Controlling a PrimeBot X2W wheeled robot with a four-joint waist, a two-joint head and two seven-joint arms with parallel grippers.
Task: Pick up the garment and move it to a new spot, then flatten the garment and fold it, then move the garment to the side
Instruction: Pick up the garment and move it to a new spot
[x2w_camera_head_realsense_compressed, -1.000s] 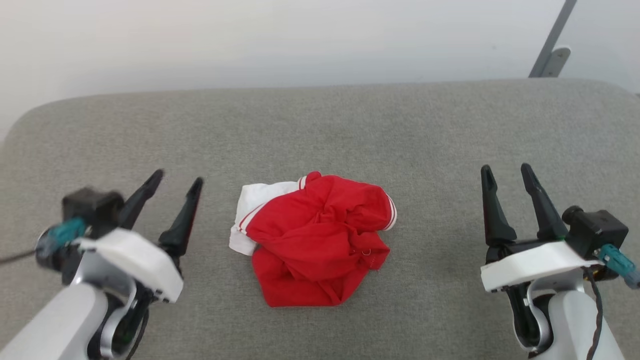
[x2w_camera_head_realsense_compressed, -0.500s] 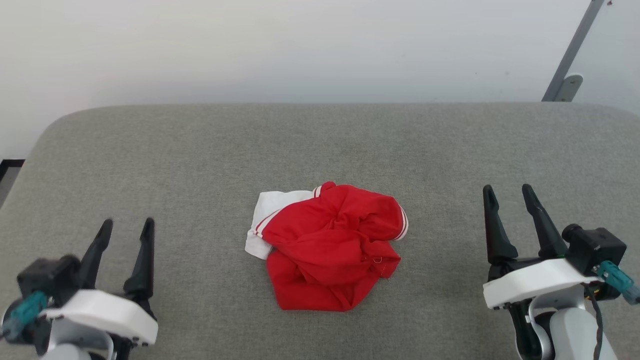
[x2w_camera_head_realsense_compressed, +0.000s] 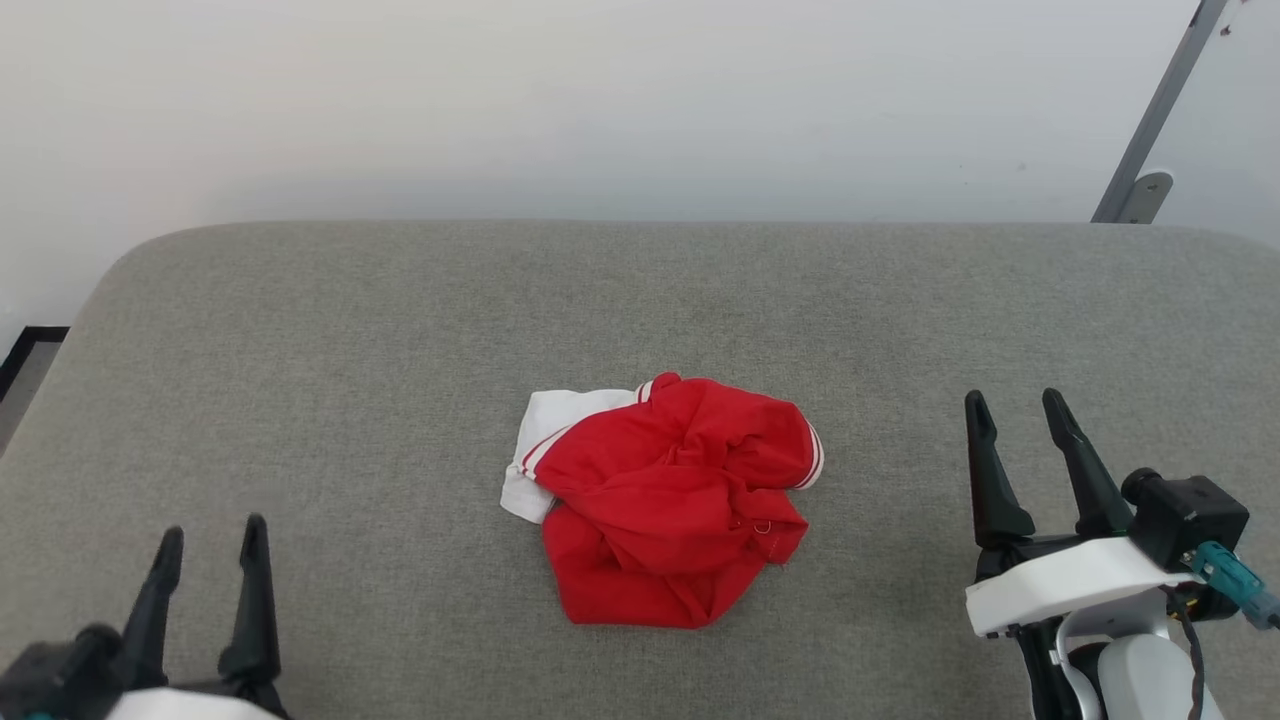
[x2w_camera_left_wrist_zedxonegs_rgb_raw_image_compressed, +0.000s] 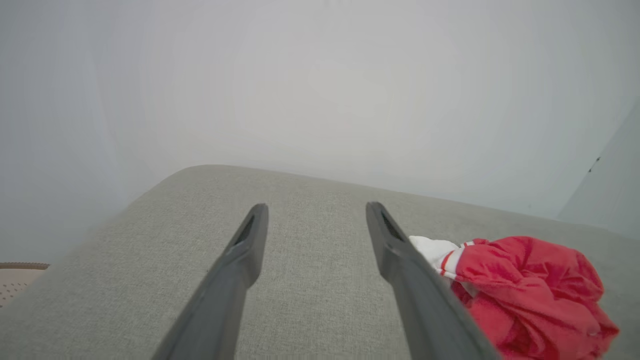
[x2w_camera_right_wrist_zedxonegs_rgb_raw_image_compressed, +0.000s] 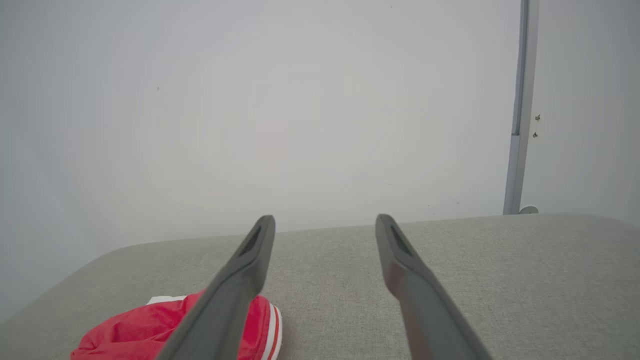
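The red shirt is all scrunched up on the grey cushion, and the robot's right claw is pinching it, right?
Not quite. The red shirt is scrunched up on the grey cushion, but the right claw is not pinching it. It is open and off to the side, with bare cushion between them. The head view shows this.

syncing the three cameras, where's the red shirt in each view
Head view: the garment lies crumpled at centre, slightly low.
Left wrist view: the garment sits at lower right.
Right wrist view: the garment sits at the bottom left.
Shared landmark: the grey cushion under it, meeting the white wall behind.
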